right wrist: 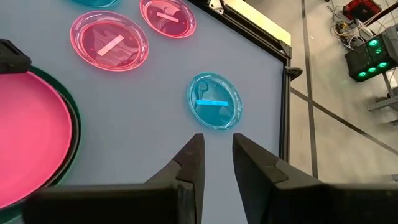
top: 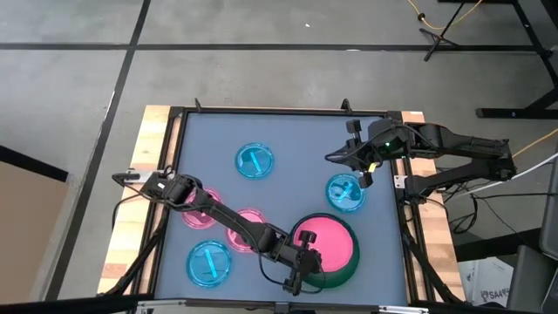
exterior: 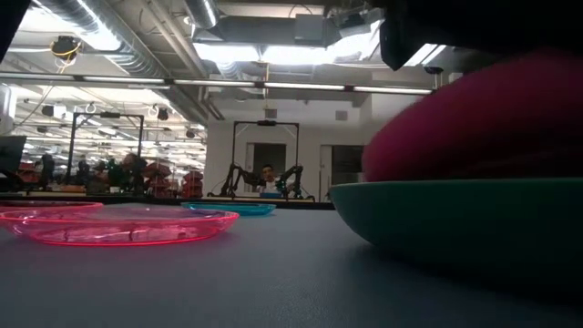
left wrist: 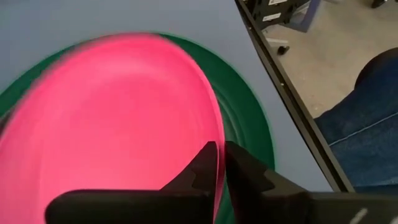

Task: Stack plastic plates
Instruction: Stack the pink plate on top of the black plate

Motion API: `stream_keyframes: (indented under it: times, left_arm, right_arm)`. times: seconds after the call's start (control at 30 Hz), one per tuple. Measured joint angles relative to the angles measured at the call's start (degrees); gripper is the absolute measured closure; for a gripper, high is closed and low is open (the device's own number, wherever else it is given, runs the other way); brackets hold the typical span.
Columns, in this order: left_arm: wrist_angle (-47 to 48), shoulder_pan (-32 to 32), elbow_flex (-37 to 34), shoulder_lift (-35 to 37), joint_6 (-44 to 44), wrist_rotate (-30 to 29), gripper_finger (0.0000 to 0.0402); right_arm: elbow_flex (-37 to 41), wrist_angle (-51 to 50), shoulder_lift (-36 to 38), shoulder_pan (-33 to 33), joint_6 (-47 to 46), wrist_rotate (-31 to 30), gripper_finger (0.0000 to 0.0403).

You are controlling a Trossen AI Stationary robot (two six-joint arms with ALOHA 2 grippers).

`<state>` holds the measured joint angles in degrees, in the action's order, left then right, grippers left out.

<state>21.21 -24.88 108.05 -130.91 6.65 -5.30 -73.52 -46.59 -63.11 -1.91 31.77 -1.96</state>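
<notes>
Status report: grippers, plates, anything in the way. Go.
Left gripper pinching pink plate rim, over green plate. Right gripper open, empty, above small blue plate. Nothing blocking.

No legible text, labels, brands or numbers on the plates, the table frame or the arms; in the room beyond, a box has lettering beginning 'SAMS'.

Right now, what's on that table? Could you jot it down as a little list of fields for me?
Stack so far: opaque pink plate held tilted over the green plate
Left gripper: at the pink plate's rim, fingers either side of it
Right gripper: hovering empty above a small blue plate
Loose small plates: three blue, two pink
Table: grey surface
</notes>
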Motion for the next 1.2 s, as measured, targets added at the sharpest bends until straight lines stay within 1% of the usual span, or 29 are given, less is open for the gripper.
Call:
stream_keyframes:
  times: [0.2, 0.53, 0.73, 0.8, 0.97, 1.1, 1.2]
  left_arm:
    - [-0.4, 0.0, 0.0, 0.0, -0.2, 0.0, 0.0361]
    - [-0.4, 0.0, 0.0, 0.0, -0.2, 0.0, 0.0308]
    - [-0.4, 0.0, 0.0, 0.0, 0.2, -0.2, 0.0292]
    - [-0.5, 0.0, 0.0, 0.0, 0.3, -2.0, 0.0291]
    - [-0.3, 0.3, -0.1, 0.5, 0.6, -8.6, 0.0290]
    - [1.6, 1.6, -0.1, 1.6, 0.9, -12.7, 0.0290]
    - [4.6, 3.0, -0.1, 2.5, 3.4, -16.7, 0.0290]
  right_arm:
    - [0.0, 0.0, 0.0, 0.0, 0.0, 0.0, 0.0329]
    - [0.0, 0.0, 0.0, 0.0, 0.0, 0.0, 0.0329]
    - [0.0, -0.6, 0.0, 0.0, 0.0, 0.0, 0.0329]
    - [0.0, -1.1, 0.0, 0.0, 0.0, 0.0, 0.0329]
    - [0.0, -2.5, 0.0, 0.0, 0.0, 0.0, 0.0329]
    - [0.0, -3.3, 0.0, 0.0, 0.0, 0.0, 0.0329]
    - [0.0, -3.4, 0.0, 0.0, 0.0, 0.0, 0.0329]
